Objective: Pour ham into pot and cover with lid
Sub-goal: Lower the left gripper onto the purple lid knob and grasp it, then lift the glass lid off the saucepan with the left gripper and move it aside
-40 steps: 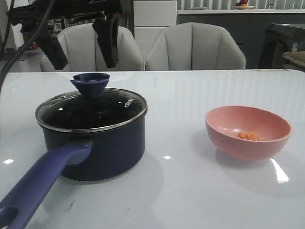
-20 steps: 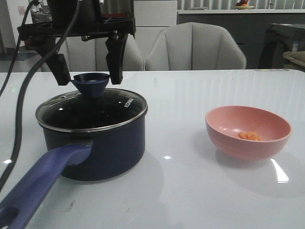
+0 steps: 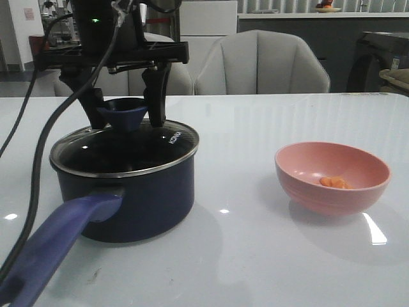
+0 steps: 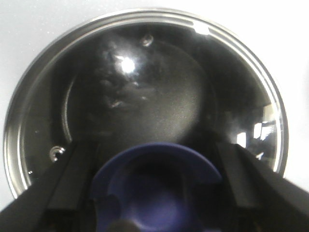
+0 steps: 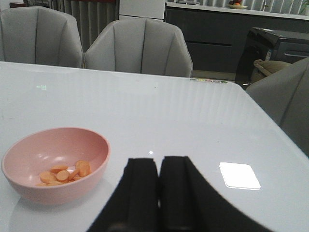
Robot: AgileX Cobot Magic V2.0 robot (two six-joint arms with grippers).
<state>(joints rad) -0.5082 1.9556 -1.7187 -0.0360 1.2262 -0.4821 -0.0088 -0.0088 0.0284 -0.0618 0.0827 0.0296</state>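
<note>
At the left of the front frame the pot [image 3: 124, 188] sits on the table [image 3: 255, 256], its handle [image 3: 51, 246] running to the lower-left corner. The lid [image 3: 121, 150] is on the pot, so nothing can be poured in yet. The left gripper [image 3: 121, 105] hangs over it, fingers [image 3: 156, 96] closing on either side of the knob [image 3: 121, 114] and right up against it; the left wrist view shows the same, with the knob [image 4: 154, 188] low in the centre between two dark fingers [image 4: 67, 188]. The ham [image 3: 334, 182] lies in the pink bowl [image 3: 332, 177] at the right of the front frame, well apart from the pot. The right gripper [image 5: 158, 188] is out of the front view; its own camera shows its fingers pressed together, empty, with the bowl [image 5: 55, 164] at lower left. The step in hand looks like taking the lid off. Next the left fingers should finish closing on the knob's narrow waist under the flare, then lift straight up so the rim clears the pot.
</note>
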